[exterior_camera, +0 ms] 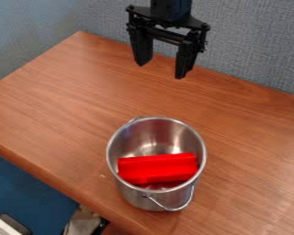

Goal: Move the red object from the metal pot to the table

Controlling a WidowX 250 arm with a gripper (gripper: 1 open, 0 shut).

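Grey-blue wall point(39, 27) behind, blue floor point(27, 197) below, soft even light

The scene is evenly and fairly brightly lit, with no hard shadows cast on the table point(63, 83). Soft glare is seen on the inner wall of the metal pot point(156, 161) (its rim is highlighted too). The picture is small and slightly soft; fine detail is lost.
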